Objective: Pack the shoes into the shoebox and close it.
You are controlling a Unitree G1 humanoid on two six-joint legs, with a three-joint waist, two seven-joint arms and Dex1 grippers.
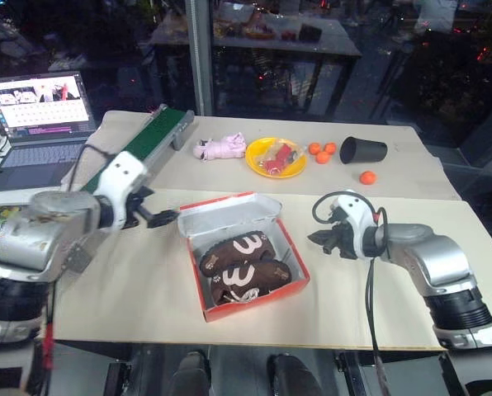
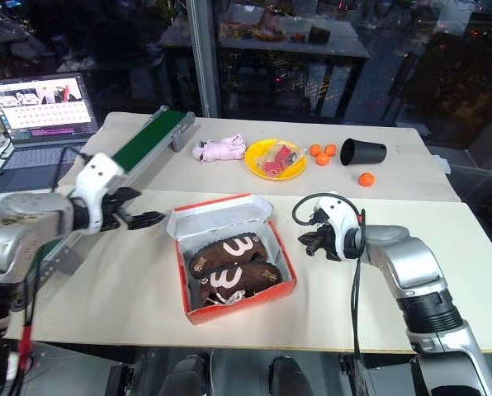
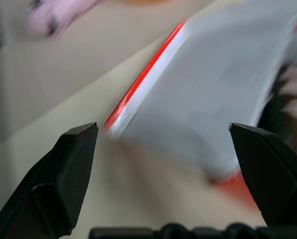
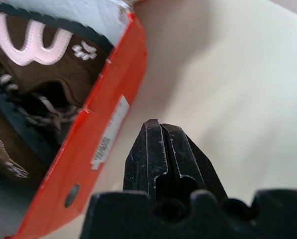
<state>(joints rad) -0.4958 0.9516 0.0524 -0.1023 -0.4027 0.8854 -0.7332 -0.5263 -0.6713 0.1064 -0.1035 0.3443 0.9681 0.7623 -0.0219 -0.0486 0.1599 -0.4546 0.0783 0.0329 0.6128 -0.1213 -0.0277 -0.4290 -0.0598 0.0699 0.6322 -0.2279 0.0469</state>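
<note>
The red-orange shoebox (image 1: 258, 301) sits in the middle of the near table, its lid (image 1: 229, 214) standing up at the back with the white inside showing. Both dark brown shoes (image 1: 244, 264) with pale laces lie side by side inside it. My left gripper (image 1: 167, 219) hangs open just left of the lid, fingers apart and nothing between them; in the left wrist view the lid (image 3: 213, 84) lies just ahead of that gripper (image 3: 163, 144). My right gripper (image 1: 314, 238) is shut and empty a little to the right of the box, and in its own view (image 4: 156, 129) it points along the red side wall (image 4: 103, 144).
On the far table are a pink plush toy (image 1: 219, 148), a yellow bowl (image 1: 276, 157) with red items, several small oranges (image 1: 322, 152), a tipped black cup (image 1: 361, 150) and a green belt ramp (image 1: 151, 136). A laptop (image 1: 40, 107) stands at the far left.
</note>
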